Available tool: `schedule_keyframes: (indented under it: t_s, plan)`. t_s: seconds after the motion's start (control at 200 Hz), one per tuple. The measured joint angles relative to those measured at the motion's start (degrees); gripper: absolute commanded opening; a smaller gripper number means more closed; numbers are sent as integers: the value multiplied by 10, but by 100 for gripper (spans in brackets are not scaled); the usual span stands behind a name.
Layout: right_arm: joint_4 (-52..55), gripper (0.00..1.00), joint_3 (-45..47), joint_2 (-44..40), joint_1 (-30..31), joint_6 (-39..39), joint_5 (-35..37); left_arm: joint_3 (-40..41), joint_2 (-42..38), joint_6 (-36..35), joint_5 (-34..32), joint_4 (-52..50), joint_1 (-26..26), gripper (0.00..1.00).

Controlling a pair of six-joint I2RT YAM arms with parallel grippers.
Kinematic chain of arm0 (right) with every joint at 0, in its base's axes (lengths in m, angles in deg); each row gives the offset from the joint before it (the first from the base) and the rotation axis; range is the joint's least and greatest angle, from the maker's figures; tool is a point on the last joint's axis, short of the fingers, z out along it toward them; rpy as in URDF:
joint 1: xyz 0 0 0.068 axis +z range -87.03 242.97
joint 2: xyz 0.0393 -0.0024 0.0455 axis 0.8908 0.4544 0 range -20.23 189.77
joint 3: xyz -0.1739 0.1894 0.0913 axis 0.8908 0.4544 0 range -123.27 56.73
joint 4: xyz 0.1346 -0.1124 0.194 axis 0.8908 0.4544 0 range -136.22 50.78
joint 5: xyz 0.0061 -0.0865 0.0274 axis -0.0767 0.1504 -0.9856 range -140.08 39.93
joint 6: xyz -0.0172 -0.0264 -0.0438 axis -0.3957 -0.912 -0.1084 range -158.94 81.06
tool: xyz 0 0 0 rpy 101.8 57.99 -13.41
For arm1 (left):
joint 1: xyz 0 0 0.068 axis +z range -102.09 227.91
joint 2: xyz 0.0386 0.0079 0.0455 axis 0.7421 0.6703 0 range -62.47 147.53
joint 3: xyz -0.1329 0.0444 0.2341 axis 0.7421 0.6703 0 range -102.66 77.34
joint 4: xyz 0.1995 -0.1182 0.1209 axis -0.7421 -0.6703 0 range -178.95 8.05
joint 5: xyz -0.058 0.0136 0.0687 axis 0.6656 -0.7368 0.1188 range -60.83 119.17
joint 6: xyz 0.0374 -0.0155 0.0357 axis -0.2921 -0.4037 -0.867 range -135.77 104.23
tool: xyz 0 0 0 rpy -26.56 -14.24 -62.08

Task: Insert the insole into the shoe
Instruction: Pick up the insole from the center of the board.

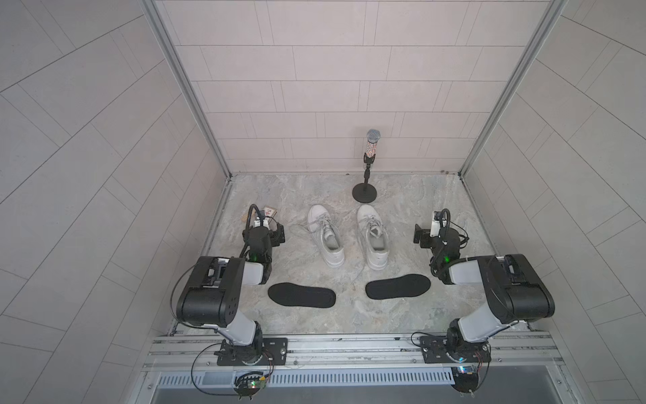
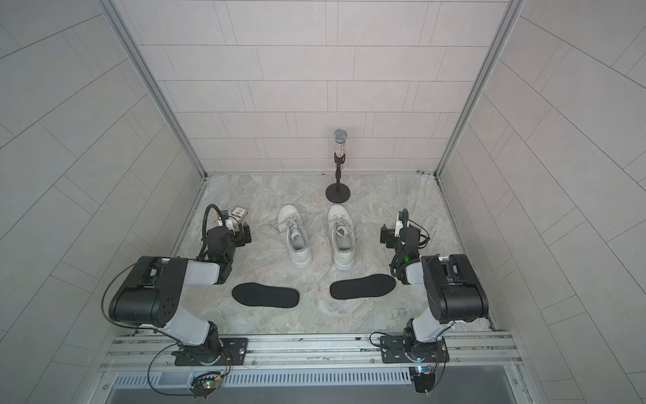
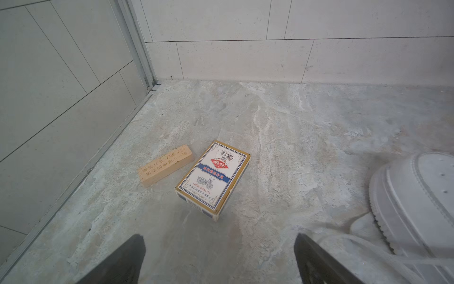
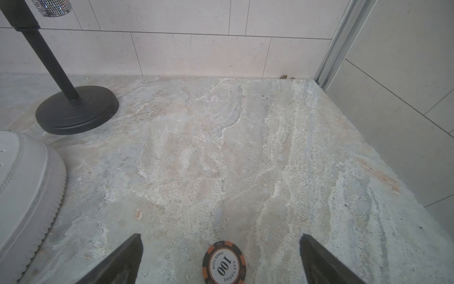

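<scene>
Two white shoes stand side by side mid-table with toes toward the back wall, the left shoe (image 1: 327, 238) (image 2: 295, 238) and the right shoe (image 1: 373, 241) (image 2: 342, 238). Two black insoles lie flat nearer the front, the left insole (image 1: 302, 295) (image 2: 265, 295) and the right insole (image 1: 398, 286) (image 2: 363, 286). My left gripper (image 1: 272, 227) (image 3: 219, 242) hovers left of the shoes, open and empty. My right gripper (image 1: 428, 232) (image 4: 221, 242) hovers right of them, open, holding nothing. The left shoe's toe (image 3: 417, 196) and the right shoe's side (image 4: 24, 196) show at the edges of the wrist views.
A microphone stand (image 1: 365, 192) (image 4: 76, 110) stands behind the right shoe. A card box (image 3: 213, 179) and a wooden block (image 3: 165, 166) lie ahead of my left gripper. A poker chip (image 4: 224, 263) lies on the table between the right fingers. Walls enclose three sides.
</scene>
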Motion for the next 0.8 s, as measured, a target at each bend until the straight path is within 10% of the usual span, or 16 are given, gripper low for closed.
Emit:
schedule_keyframes:
  t_s: [0.801]
  plan:
    - [0,99,0,0,0,1,8,0,-5,9,-28,-12,3,100]
